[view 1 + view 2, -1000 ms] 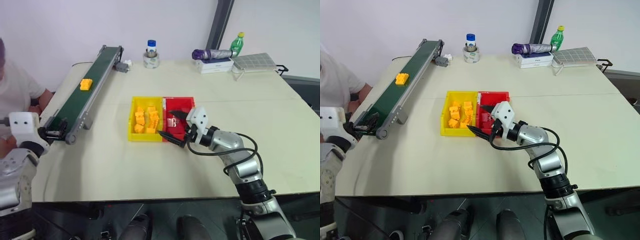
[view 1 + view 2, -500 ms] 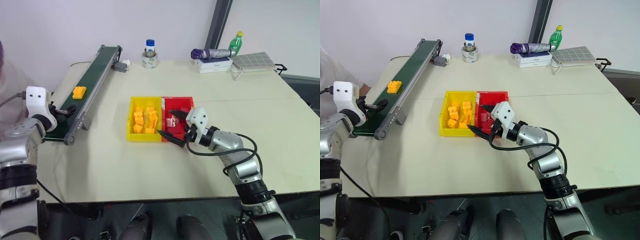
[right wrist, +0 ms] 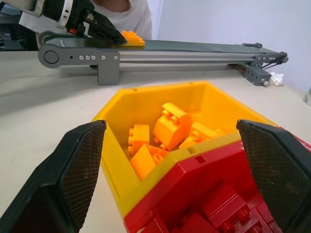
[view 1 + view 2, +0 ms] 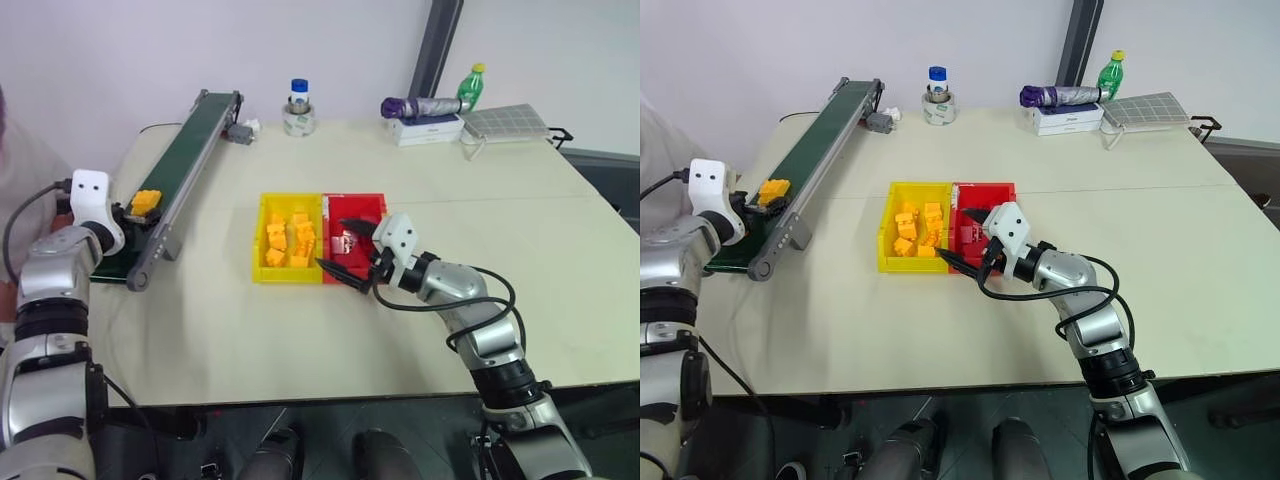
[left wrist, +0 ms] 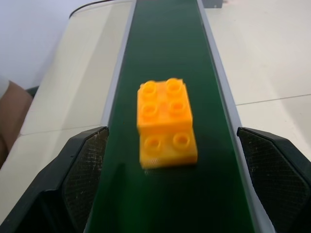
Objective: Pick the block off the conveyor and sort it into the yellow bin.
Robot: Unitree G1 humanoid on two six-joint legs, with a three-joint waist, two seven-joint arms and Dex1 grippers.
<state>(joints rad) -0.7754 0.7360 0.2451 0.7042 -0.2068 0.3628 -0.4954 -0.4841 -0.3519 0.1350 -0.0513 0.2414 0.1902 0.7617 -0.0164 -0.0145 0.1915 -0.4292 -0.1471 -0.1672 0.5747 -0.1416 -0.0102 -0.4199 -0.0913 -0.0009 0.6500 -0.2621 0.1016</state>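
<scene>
The orange-yellow block lies on the dark green conveyor, near its front end. My left gripper is open at that end, pointing along the belt. Its fingers straddle the belt on either side of the block's near end without touching it. The yellow bin, with several orange-yellow blocks in it, sits mid-table joined to a red bin. My right gripper hangs open and empty over the near edge of the two bins, at the seam between them.
A person in a white shirt sits at the table's left edge, just behind my left arm. The conveyor's motor box, a jar, a folded umbrella, a green bottle and a flat grey panel line the far side.
My left arm has swung forward to the conveyor's front end. The block has ridden down the belt to between its open fingers. The right arm has not moved.
</scene>
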